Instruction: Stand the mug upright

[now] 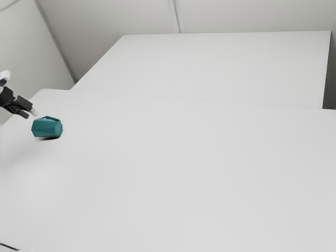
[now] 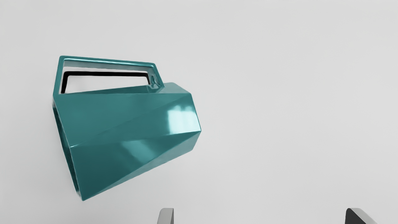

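gripper (image 1: 31, 114), fingers spread wide, hangs near the teal mug (image 1: 46, 128) lying on its side on the white table (image 1: 184, 173).

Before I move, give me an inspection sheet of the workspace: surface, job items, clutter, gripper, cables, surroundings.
Surface: white table, thin seam running across it.
Mug: teal, lying on its side, not yet upright; handle out to the side.
Clutter: nothing seen.
Gripper: open, fingers wide apart, near the mug but not holding it.
Cables: thin dark line at the exterior view's lower left, possibly a cable.
Surroundings: pale walls beyond the table.
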Robot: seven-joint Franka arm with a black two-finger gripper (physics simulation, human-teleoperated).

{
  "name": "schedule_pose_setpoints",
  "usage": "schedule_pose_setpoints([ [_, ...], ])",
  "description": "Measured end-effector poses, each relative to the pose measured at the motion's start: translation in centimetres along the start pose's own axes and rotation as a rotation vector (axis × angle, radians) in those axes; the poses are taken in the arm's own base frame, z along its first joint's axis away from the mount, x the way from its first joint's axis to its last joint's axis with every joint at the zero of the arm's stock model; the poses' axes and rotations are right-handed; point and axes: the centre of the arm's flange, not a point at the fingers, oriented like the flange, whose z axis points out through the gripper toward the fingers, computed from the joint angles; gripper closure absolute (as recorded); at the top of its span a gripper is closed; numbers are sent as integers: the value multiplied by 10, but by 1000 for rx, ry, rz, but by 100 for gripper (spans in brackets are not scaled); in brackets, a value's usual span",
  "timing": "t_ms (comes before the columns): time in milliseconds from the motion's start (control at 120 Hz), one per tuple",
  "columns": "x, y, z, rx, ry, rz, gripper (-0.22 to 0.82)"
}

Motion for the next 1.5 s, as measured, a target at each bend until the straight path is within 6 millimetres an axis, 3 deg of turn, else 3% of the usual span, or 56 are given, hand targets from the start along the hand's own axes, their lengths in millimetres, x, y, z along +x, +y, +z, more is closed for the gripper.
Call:
schedule_pose_setpoints([
  [133,4,-17,-1,-5,43,60,0],
  [367,7,-54,33,-73,122,129,0],
  [775,-34,-105,32,-106,235,137,0],
  [1225,-43,-125,77,-187,301,146,0],
  [1500,-43,-125,92,-216,312,152,0],
])
